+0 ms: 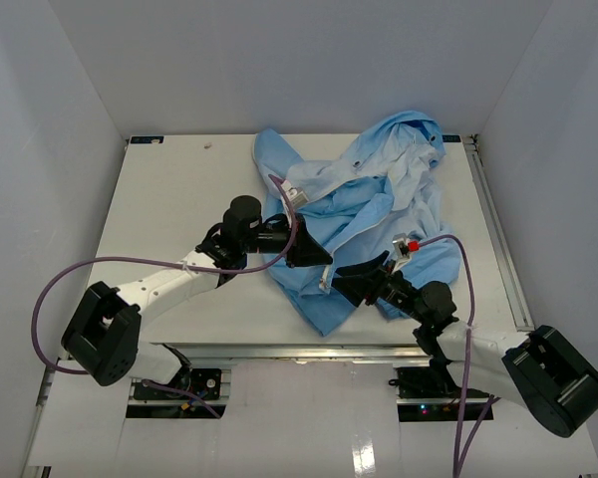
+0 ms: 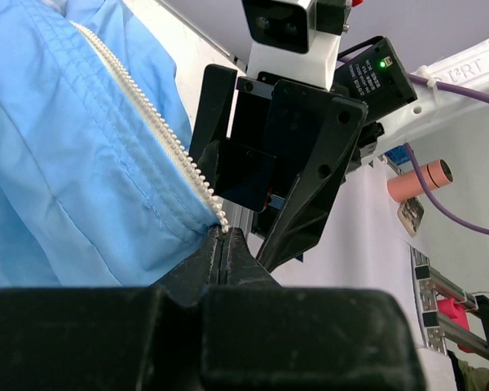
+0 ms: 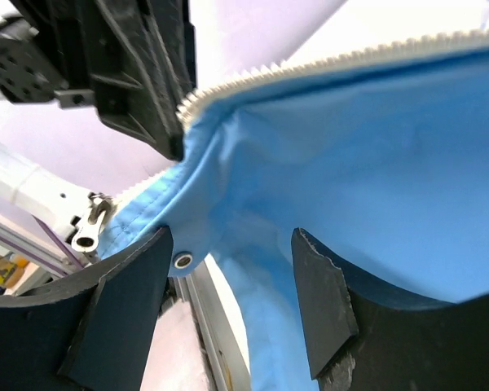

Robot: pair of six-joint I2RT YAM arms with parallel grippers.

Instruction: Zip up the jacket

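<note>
The light blue jacket (image 1: 379,194) lies crumpled on the middle and right of the table. My left gripper (image 1: 316,255) is shut on the lower end of its pale zipper strip (image 2: 159,134), the teeth ending right at the closed jaws (image 2: 220,238). My right gripper (image 1: 342,283) faces it, a few centimetres away, and is open. In the right wrist view its fingers (image 3: 130,293) stand wide apart around a hanging fold of jacket fabric (image 3: 350,171), with the zipper teeth (image 3: 326,63) above. A small metal eyelet (image 3: 182,261) and a metal zipper pull (image 3: 88,235) show by the left finger.
The white table (image 1: 169,199) has white walls on three sides. A metal rail (image 1: 500,239) runs along its right edge. A pink cylinder (image 2: 420,181) sits off the table behind the right arm. The hood (image 1: 409,134) lies at the back.
</note>
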